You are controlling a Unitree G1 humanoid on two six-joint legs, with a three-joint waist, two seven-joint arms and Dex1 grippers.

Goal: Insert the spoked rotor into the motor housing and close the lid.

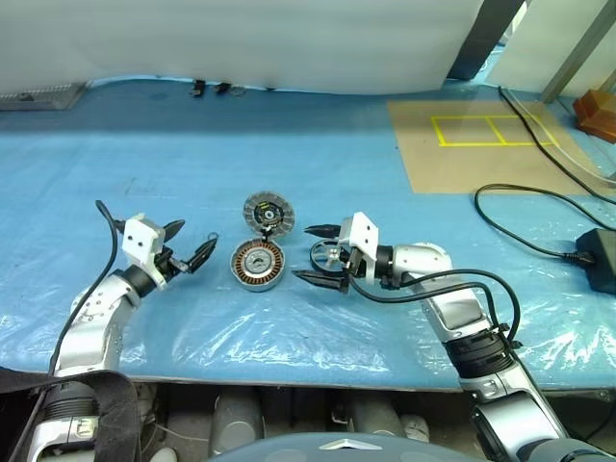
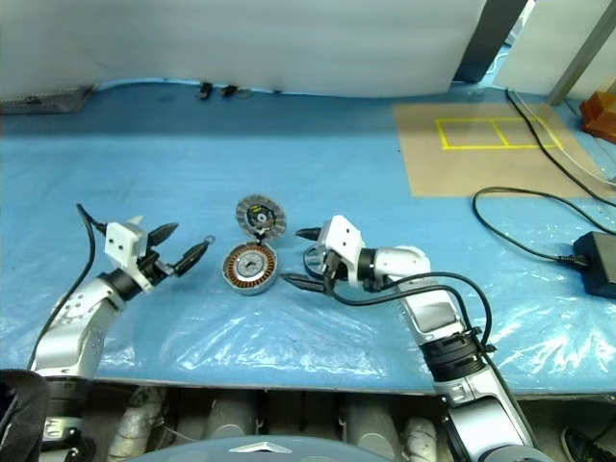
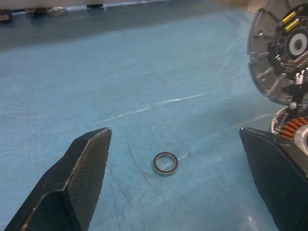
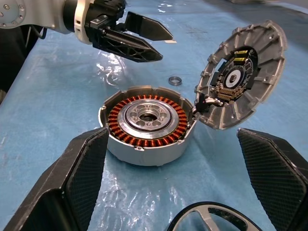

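You won't find any readable brand, label or writing on the parts; the only markings are yellow tape lines forming boxes on the brown mat (image 1: 472, 144) toward the far right of the surface (image 1: 289, 125).

Starting at your left: the left gripper (image 1: 190, 244) sits low over the blue plastic-covered surface with its jaws spread wide and nothing between them. One small metal ring (image 3: 166, 163) lies on the surface just ahead of those jaws, between them and the housing.

Near the middle of the surface, toward the front edge, you have one motor housing (image 1: 257, 264), lying flat with its copper windings facing up around a silver centre. Its lid (image 1: 267, 213) is swung open and stands tilted on the far side of the housing, joined at the rim, with the dark inner face and grey radial segments showing.

Just right of the housing is the right gripper (image 1: 317, 255), pointing left toward it, jaws wide apart and gripping nothing. The one spoked rotor (image 1: 325, 254) lies flat on the surface between those open jaws, close to the gripper's base, apart from the housing.

At the right edge, two black cables (image 1: 525, 217) run across, and a black box (image 1: 602, 258) sits there.
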